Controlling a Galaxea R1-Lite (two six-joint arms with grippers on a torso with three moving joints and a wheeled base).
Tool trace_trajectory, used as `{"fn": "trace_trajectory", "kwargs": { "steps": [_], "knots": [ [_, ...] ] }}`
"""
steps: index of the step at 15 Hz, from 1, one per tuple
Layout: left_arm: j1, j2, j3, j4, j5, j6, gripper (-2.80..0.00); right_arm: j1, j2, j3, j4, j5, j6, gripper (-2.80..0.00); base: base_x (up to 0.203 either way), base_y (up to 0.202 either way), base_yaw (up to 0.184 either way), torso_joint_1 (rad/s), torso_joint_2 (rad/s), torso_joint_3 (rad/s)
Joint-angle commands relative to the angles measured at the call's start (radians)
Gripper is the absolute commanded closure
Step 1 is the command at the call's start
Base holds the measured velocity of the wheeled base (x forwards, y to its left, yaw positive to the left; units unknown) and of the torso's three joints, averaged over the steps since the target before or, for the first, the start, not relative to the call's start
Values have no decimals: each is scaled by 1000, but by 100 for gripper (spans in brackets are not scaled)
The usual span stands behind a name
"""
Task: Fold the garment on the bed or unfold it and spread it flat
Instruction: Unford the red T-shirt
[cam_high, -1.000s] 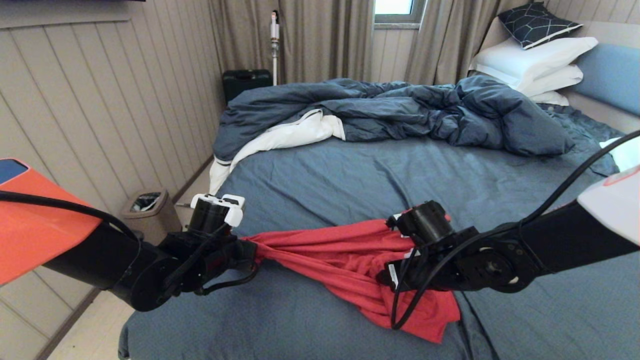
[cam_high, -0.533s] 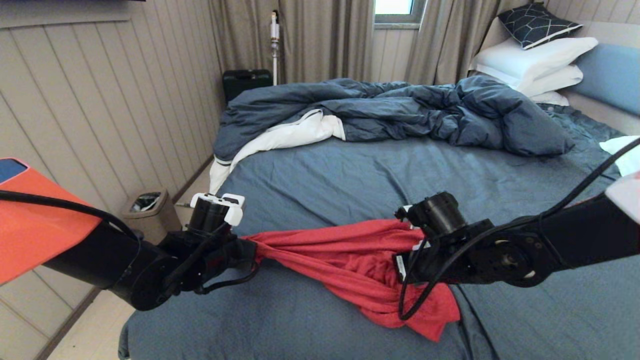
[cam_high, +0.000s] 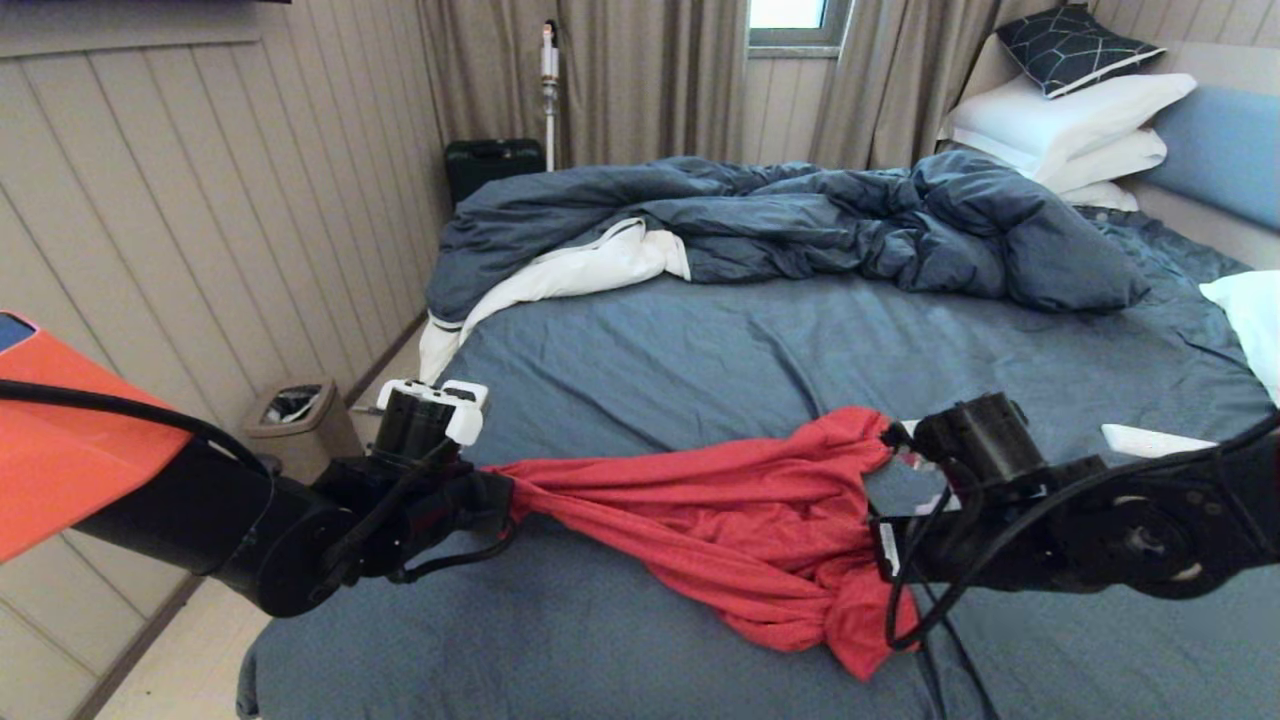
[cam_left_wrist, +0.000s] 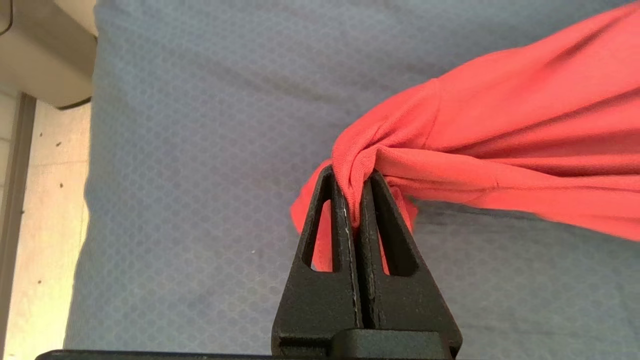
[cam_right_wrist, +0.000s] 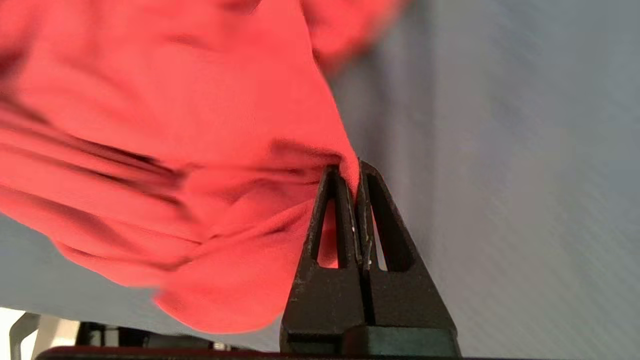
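1. On my head view, the garment (cam_high: 700, 520) hangs as a bunched red band just above the near part of the bed (cam_high: 700, 340), strung between my two arms, with a loose tail drooping onto the sheet at about 5 o'clock.
2. My left gripper (cam_high: 500, 492) sits at 9 o'clock of the shirt, fingers pinched tight on its gathered end. My right gripper (cam_high: 885, 470) sits at 3 o'clock, its tips buried in cloth; the black wrist and a looping cable cover part of the shirt there.
3. Around it I see the rumpled duvet (cam_high: 800, 215) heaped at 12 o'clock across the far half of the bed, white pillows (cam_high: 1060, 130) stacked at 2 o'clock, a small bin (cam_high: 295, 410) on the floor at 9 o'clock beside the bed, and a dark case (cam_high: 493, 165) against the far wall near 11 o'clock.
4. My left wrist view confirms the grip: the two black fingers (cam_left_wrist: 335, 215) are pressed together with a twisted fold of red jersey squeezed between them, the rest of the shirt trailing off toward 2 o'clock over bare blue-grey sheet.
5. My right wrist view is motion-blurred, but the fingers (cam_right_wrist: 340, 210) stand closed on an edge of red fabric, the bulk of the shirt spreading toward 9 o'clock, sheet beyond.
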Motion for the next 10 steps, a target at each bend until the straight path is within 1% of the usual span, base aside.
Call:
{"fn": "trace_trajectory", "kwargs": {
  "steps": [1,3,5,6,8,10],
  "knots": [
    [12,-5,-13,-1,2,-1,0,-64,-87,53,-1,-1,-7,0,0,0,0,0,0,0],
    [38,-13,-32,13,-14,-1,0,-148,-159,107,-2,5,-42,0,0,0,0,0,0,0],
    [60,-40,-44,66,-66,-6,0,-231,-210,158,-2,16,-71,0,0,0,0,0,0,0],
    [67,-50,-46,78,-82,-13,0,-261,-225,175,-2,25,-81,0,0,0,0,0,0,0],
    [83,-51,-62,87,-89,-14,0,-304,-242,213,-5,50,-94,0,0,0,0,0,0,0],
    [91,-45,-79,105,-90,-15,0,-317,-235,247,-46,62,-97,0,0,0,0,0,0,0]
  ]
}}
